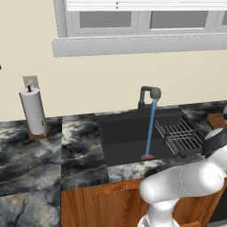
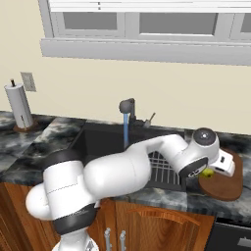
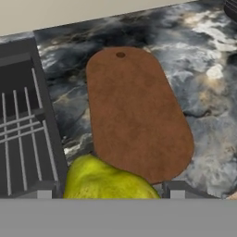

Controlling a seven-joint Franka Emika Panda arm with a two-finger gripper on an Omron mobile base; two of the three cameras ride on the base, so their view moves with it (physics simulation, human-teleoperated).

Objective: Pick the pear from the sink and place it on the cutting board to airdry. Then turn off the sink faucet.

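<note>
The yellow-green pear [image 3: 106, 180] sits between my gripper's [image 3: 109, 190] two dark fingertips, which are shut on it. In the right base view the gripper [image 2: 212, 170] holds the pear [image 2: 208, 172] just above the near left end of the reddish-brown cutting board [image 2: 224, 185]. In the hand view the cutting board [image 3: 134, 111] stretches away on the marbled counter, just beyond the pear. The dark sink [image 1: 124, 133] lies to the left. Its faucet [image 1: 150, 94] pours a thin blue stream [image 1: 150, 128] into the basin.
A wire rack [image 2: 164, 169] lies in the sink's right part, beside the board. A paper-towel roll [image 1: 33, 111] stands on the counter far left. A pinkish-red drain spot [image 1: 147, 156] marks the basin floor. The wall and a window sill rise behind the counter.
</note>
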